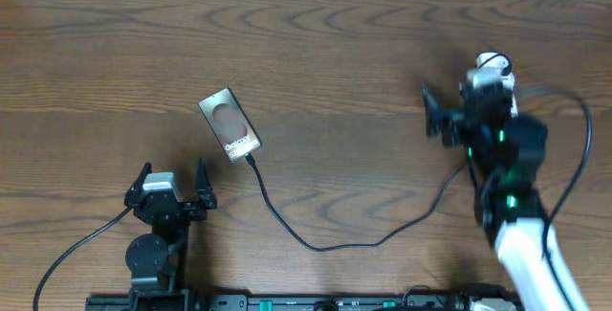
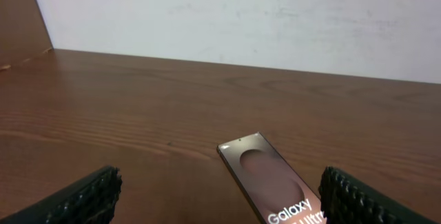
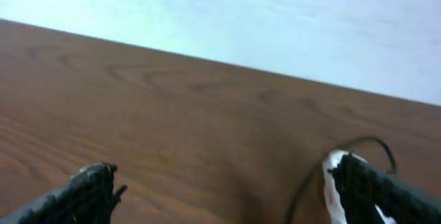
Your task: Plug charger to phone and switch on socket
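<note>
The phone [image 1: 229,124] lies flat on the wooden table, screen side up, with "Galaxy" lettering; it also shows in the left wrist view [image 2: 265,176]. The charger cable [image 1: 316,246] touches the phone's near end with its tip and curves right toward the right arm. My left gripper [image 1: 173,173] is open and empty just in front of the phone, which lies between and beyond the fingers [image 2: 220,200]. My right gripper [image 1: 457,96] is open and empty at the right. The white socket [image 3: 333,182] shows partly beside its right finger [image 3: 227,193], mostly hidden.
The table [image 1: 335,53] is dark wood, with a pale wall behind it. A thin black cable [image 3: 365,141] loops by the socket. The arms' own black cables trail at the front left [image 1: 76,244] and far right [image 1: 579,158].
</note>
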Action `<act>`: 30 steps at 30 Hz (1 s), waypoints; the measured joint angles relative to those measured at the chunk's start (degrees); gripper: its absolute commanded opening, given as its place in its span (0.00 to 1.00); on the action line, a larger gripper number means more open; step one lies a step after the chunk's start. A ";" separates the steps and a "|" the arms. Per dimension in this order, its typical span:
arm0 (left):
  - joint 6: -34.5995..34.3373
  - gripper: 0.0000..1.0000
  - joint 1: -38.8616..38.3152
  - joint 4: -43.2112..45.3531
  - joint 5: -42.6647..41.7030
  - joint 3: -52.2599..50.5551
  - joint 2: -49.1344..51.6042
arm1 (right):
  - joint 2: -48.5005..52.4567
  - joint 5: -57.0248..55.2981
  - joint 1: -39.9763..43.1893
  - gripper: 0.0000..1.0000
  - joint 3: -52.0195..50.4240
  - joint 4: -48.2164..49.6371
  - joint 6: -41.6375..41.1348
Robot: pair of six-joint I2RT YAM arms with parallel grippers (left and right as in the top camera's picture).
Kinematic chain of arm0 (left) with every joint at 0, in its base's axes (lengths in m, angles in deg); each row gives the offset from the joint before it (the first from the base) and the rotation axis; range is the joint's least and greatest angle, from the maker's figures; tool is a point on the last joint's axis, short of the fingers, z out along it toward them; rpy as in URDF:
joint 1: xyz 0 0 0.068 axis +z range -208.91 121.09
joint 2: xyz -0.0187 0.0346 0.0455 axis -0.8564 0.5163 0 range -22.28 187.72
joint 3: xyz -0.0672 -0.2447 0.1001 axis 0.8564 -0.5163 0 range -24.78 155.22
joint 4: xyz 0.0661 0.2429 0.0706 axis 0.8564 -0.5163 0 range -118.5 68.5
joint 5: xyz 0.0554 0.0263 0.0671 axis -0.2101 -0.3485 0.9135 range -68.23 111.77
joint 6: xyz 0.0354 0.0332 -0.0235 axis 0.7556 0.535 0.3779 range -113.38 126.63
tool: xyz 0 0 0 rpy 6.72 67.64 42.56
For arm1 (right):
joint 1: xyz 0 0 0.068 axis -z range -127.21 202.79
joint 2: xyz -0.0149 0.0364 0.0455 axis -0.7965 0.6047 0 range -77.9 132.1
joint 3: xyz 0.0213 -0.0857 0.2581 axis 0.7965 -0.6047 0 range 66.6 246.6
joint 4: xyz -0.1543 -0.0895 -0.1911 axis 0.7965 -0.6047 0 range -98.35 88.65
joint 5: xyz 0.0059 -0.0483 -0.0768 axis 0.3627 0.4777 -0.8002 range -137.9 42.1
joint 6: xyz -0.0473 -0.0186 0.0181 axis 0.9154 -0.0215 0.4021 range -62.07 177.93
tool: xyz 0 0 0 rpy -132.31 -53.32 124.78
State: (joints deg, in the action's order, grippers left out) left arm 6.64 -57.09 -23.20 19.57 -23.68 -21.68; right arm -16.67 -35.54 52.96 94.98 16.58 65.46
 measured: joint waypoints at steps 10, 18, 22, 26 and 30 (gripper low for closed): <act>0.02 0.92 0.00 -0.02 -0.02 0.00 0.02 | -26.77 -1.46 1.11 0.99 -22.40 2.36 0.07; 0.04 0.92 0.00 -0.02 0.02 0.00 0.00 | -45.27 -1.64 1.44 0.99 -28.00 -9.81 0.24; 0.02 0.92 0.00 -0.02 0.00 0.00 0.00 | -51.71 -1.84 2.03 0.99 -28.00 -16.31 0.31; 0.02 0.92 0.00 -0.02 0.00 0.00 0.00 | -56.57 -1.88 2.25 0.99 -28.00 -20.94 0.42; 0.02 0.92 0.00 -0.02 0.00 0.00 0.00 | -59.98 -2.03 2.25 0.99 -28.00 -21.16 0.44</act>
State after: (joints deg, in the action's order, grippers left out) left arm 6.66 -57.09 -23.22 19.57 -23.68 -21.68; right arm -76.64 -37.58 55.21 66.98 -4.58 65.90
